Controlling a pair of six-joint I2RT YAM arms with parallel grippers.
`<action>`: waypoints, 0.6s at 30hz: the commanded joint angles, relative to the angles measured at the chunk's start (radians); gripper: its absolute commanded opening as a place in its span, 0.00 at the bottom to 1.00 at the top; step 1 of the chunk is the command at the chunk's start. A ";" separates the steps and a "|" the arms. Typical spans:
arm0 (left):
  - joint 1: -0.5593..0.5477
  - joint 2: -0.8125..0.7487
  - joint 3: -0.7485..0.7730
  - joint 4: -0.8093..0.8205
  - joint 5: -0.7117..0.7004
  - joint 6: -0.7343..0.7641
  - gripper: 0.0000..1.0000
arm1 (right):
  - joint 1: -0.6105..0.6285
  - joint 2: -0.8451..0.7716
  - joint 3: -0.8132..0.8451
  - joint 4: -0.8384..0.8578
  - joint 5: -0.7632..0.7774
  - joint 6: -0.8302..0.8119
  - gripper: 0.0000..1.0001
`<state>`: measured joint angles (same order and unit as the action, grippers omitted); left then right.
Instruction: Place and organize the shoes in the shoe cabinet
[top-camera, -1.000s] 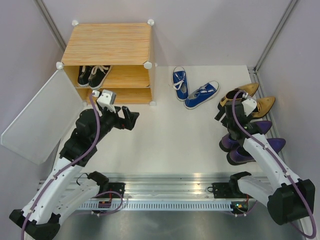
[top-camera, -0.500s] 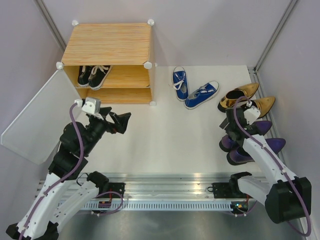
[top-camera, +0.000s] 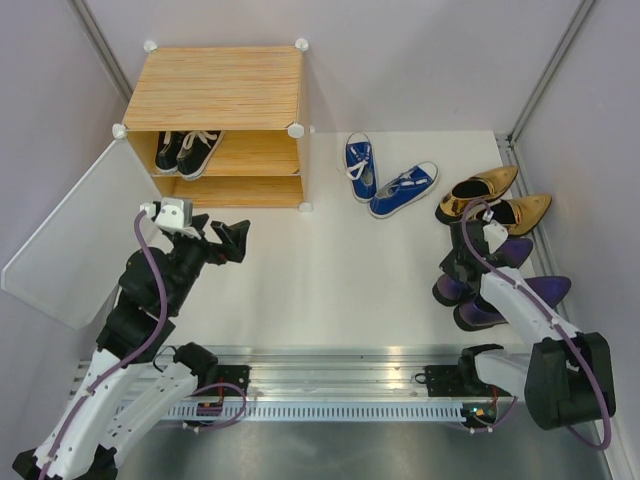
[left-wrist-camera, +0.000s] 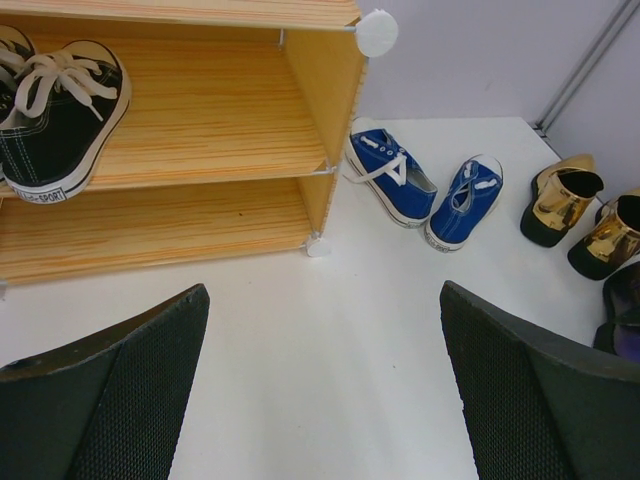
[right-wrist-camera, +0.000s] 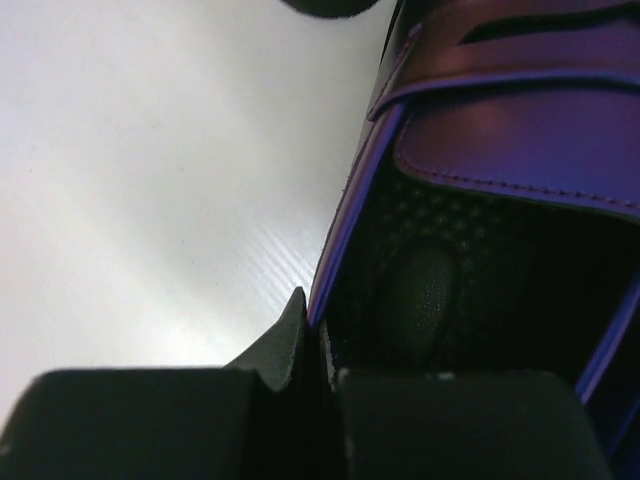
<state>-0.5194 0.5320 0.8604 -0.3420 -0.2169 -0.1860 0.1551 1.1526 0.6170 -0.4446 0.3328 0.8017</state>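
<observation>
Light wood grain marks the shoe cabinet (top-camera: 220, 90), which is seen at eleven o'clock on the bench (top-camera: 340, 270) in the top view, with its white door panel (top-camera: 75, 240) swung open. The black sneakers (top-camera: 188, 150) are already lodged on its upper shelf. The left end effector (top-camera: 232, 240) has been drawn back from the cabinet front toward seven o'clock and is held spread and empty. The right end effector (top-camera: 458, 262) has been moved away from the gold heels (top-camera: 495, 195) at two o'clock and lowered onto the purple heels (top-camera: 530, 295) at four o'clock. The blue sneakers (top-camera: 385, 180) are left untouched at one o'clock.

In the left wrist view, the left end effector (left-wrist-camera: 322, 295) is shown wide apart with nothing between its fingers. Both black sneakers are seen on the upper shelf and the lower shelf is bare.

In the right wrist view, the right end effector (right-wrist-camera: 322, 345) is seen pressed together on the rim of a purple heel (right-wrist-camera: 520, 150), one finger outside the wall and one inside.

The first pair is judged stowed, and a purple shoe is judged to be the next one taken. Three pairs are yet to be shelved.
</observation>
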 joint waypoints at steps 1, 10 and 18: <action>-0.004 0.000 -0.006 0.026 -0.038 0.040 0.98 | 0.008 -0.109 0.026 -0.048 -0.026 0.013 0.01; -0.004 -0.018 -0.009 0.031 -0.067 0.045 0.98 | 0.009 -0.407 0.237 -0.264 -0.029 0.028 0.01; -0.002 -0.061 -0.031 0.055 -0.244 0.042 0.98 | 0.084 -0.351 0.259 -0.112 -0.320 -0.102 0.01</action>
<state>-0.5194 0.4866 0.8371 -0.3336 -0.3420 -0.1749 0.1772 0.7494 0.8368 -0.6838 0.1421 0.7753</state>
